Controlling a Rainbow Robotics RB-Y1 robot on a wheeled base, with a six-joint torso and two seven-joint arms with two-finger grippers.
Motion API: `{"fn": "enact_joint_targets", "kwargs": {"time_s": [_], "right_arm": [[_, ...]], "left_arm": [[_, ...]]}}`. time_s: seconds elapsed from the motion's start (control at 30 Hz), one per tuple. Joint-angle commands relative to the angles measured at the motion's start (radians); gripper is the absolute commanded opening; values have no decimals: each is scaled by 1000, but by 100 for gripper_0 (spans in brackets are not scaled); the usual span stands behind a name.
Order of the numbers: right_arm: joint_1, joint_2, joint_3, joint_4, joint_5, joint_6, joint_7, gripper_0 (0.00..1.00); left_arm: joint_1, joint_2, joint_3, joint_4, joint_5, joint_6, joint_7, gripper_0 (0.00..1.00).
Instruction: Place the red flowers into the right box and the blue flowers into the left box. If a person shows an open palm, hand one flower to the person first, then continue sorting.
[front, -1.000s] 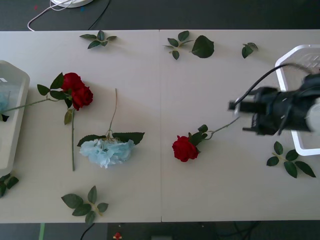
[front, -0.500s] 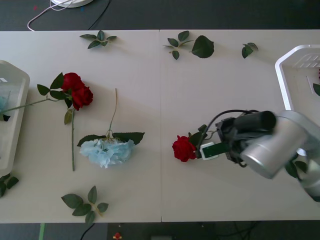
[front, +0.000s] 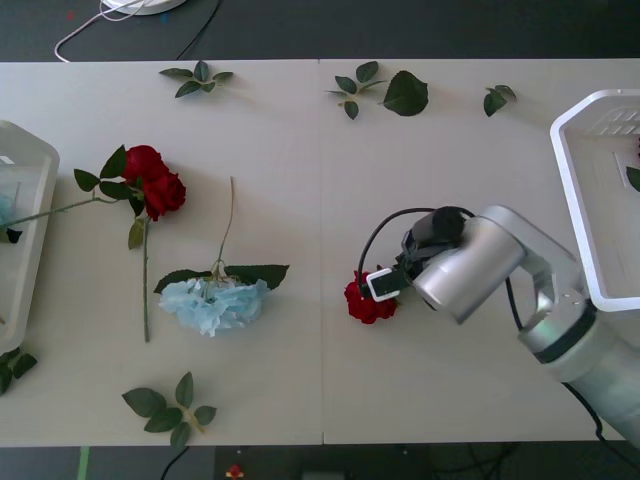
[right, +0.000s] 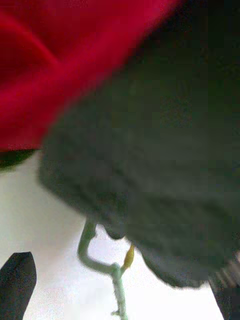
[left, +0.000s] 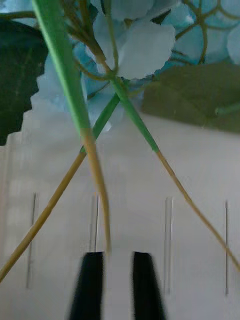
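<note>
Black fingertips (right: 18, 282) of the right claw (front: 377, 290) are seen spread wide in the right wrist view, at the two bottom corners. Nothing is gripped between them. The thin green stem (right: 102, 262) of one red rose (front: 366, 304) is straddled just below its dark leaf (right: 150, 150), and the red head is pressed close against the lens. In the front view the claw is set down right beside this rose's head, near the middle of the table (front: 320, 380). The approach is judged to be aimed at the stem rather than the bloom, since a thin stem is pinched more surely and the petals are spared. The closing is not yet done.

The right box (front: 568, 190) is placed at the table's right edge, well apart from the rose, so a lift and a carry outward would be called for after the grasp.

The left claw (left: 118, 285) is held over the left box (left: 200, 225), its fingers drawn nearly together with only a slim gap and nothing clamped. The blue flowers (left: 140, 50) already in that box are seen just beyond it, stems crossing on the tray floor.

Farther out on the table, two more red flowers (front: 155, 185) lie touching near the left side, and one blue hydrangea (front: 215, 304) lies between them and the right claw. Loose leaf sprigs (front: 170, 410) are scattered around the edges. No open palm is shown, so sorting is judged to be the step in hand.
</note>
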Motion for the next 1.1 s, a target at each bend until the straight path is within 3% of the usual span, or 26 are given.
{"fn": "enact_joint_targets", "kwargs": {"time_s": [0.03, 0.1, 0.13, 0.2, 0.23, 0.4, 0.57, 0.77, 0.93, 1.1], "right_arm": [[-44, 24, 46, 49, 40, -49, -13, 100], [-48, 29, 47, 79, 43, -64, -13, 94], [-50, 29, 50, 88, 49, -72, -13, 65], [-50, 33, 63, 105, 68, -87, -13, 17], [-50, 33, 73, 111, 83, -95, -13, 3], [-48, 35, 95, 118, 98, -101, -13, 0], [-47, 36, 96, 118, 104, -84, -13, 0], [-47, 36, 96, 118, 104, -80, -13, 0], [-47, 30, 96, 110, 103, -78, -13, 0], [-38, -11, 66, -23, 71, 28, -13, 0]], "left_arm": [[22, -4, -26, -56, 73, -65, -47, 100], [21, 8, -26, -86, 63, -63, -47, 100], [19, 14, -23, -99, 53, -62, -45, 100], [19, 31, -16, -111, 33, -48, -44, 100], [19, 42, -2, -111, 20, -23, -42, 100], [21, 96, 92, -77, -61, 181, -45, 100], [21, 143, 294, -2, -239, 483, -59, 100], [21, 183, 469, 1, -389, 730, -62, 100], [21, 203, 518, -163, -455, 845, -62, 100], [16, 203, 524, -490, -552, 859, -62, 100]]}}
